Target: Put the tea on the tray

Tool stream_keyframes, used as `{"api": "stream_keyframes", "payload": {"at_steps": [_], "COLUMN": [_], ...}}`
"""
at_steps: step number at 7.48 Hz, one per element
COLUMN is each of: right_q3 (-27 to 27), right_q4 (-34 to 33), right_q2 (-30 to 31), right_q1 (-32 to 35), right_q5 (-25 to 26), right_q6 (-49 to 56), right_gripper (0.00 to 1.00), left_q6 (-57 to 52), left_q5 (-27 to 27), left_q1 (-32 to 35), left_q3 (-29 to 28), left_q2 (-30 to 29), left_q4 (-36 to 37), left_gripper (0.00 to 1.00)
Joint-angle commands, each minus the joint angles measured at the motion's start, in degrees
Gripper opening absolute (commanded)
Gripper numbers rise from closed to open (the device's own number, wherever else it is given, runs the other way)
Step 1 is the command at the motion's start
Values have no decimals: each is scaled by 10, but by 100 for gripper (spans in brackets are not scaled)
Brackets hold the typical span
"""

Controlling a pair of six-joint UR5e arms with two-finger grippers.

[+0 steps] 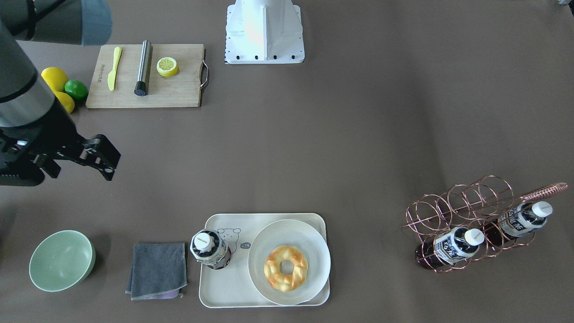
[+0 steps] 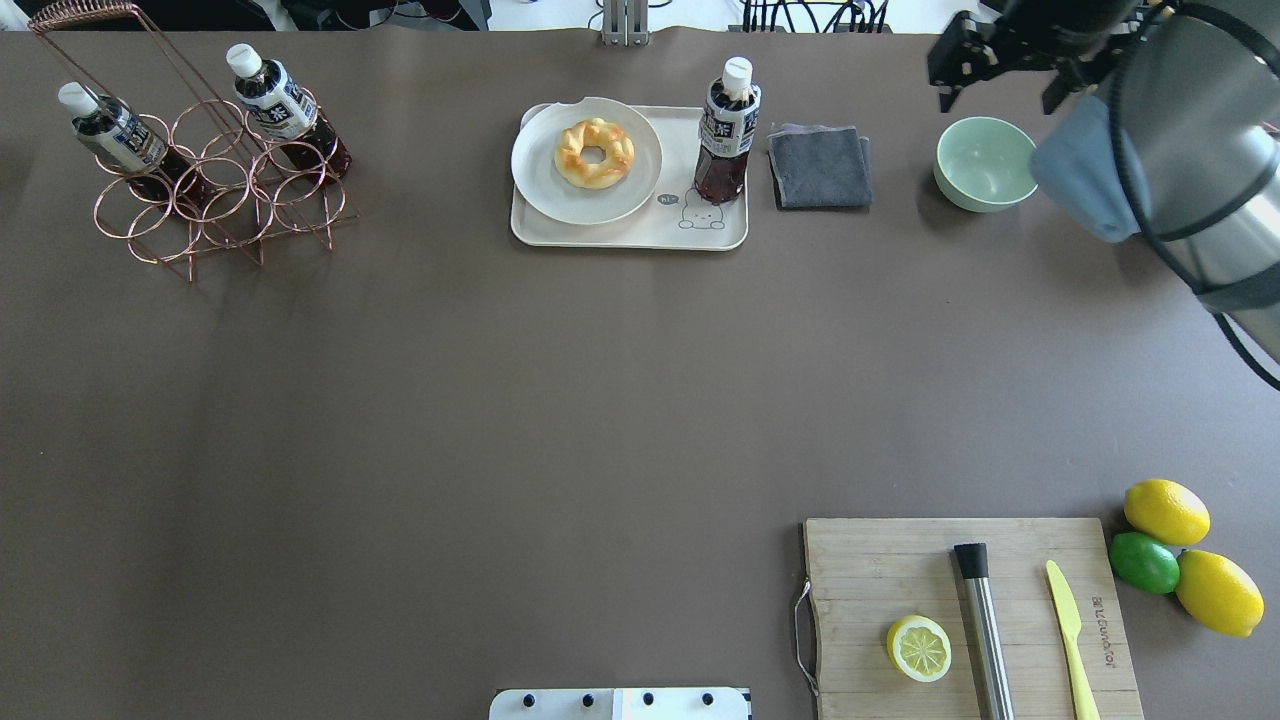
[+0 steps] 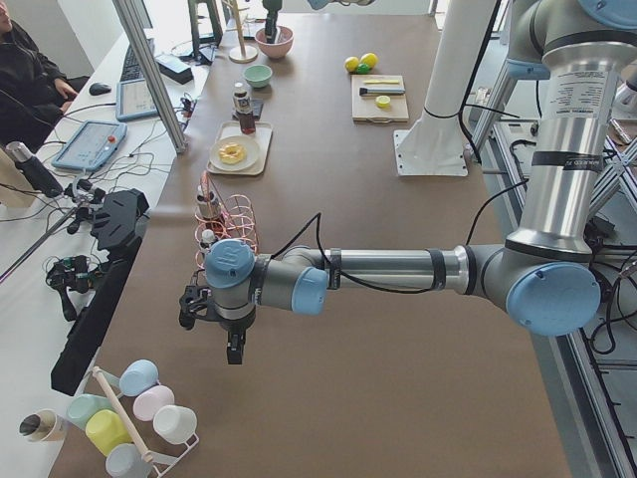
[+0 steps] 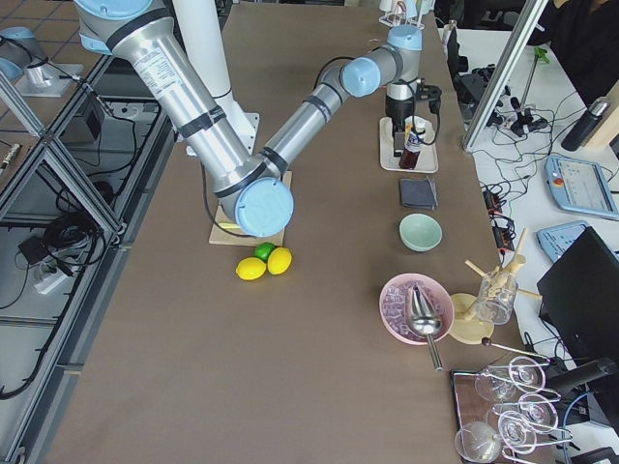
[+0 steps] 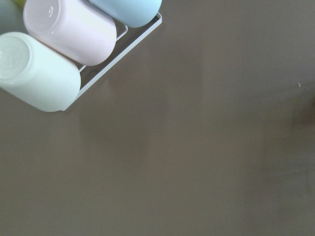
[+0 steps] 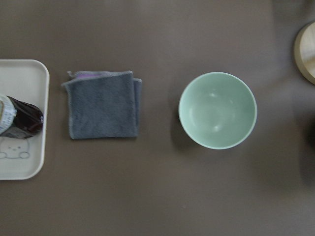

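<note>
The tea (image 1: 210,249) stood upright on the tray (image 1: 233,287), at the end that bears the line-drawn bear, its base inside the rim and nothing gripping it. It was just beside the round plate (image 1: 269,229) with the glazed doughnut (image 1: 285,268), which filled the tray's other end. The right gripper (image 1: 111,165) hung in the air well off the tray's bottle end. It was out past the folded grey cloth (image 1: 158,269) that lay just beside the tray, and roughly over the green bowl (image 1: 61,260), which sat near the middle of its wrist view. Its fingers looked parted and held nothing. The left gripper (image 3: 236,354) was far from the tray, beyond the copper wire rack (image 1: 545,190) with its two other bottles, and only the side view showed it, so whether it was released or clenched cannot be told. Judged from this, the placing itself was already done, and the step in hand was the retreat. The next move called only for carrying the right arm back toward rest on a path that kept clear of the tray, since the tall, narrow bottle would tip at a light knock.
</note>
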State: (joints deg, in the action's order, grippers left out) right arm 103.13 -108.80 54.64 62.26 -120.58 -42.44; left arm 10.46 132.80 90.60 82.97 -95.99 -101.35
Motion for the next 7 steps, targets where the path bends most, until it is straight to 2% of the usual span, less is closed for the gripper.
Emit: {"api": "stream_keyframes", "payload": {"at_steps": [1, 2, 3, 4, 5, 7], "right_q3": [66, 57, 1, -79, -113, -129], "right_q4": [-41, 2, 74, 105, 105, 104], "right_q2": [172, 246, 281, 288, 287, 294], "right_q1": [82, 142, 224, 279, 305, 333], "right_q5": [-1, -39, -112, -155, -156, -157], "right_q6": [207, 300, 350, 441, 489, 493], "right_gripper": [100, 100, 100, 100, 100, 100], "left_q6": [-1, 0, 0, 0, 0, 0], "left_q5": [1, 2, 2, 2, 3, 4], "left_q1": [4, 4, 4, 3, 2, 2], "left_q3": [-1, -2, -2, -3, -7, -7], "left_q2": [3, 3, 3, 2, 1, 1], "left_q4": [1, 3, 3, 3, 7, 8], "left_gripper": [98, 98, 98, 98, 98, 98]}}
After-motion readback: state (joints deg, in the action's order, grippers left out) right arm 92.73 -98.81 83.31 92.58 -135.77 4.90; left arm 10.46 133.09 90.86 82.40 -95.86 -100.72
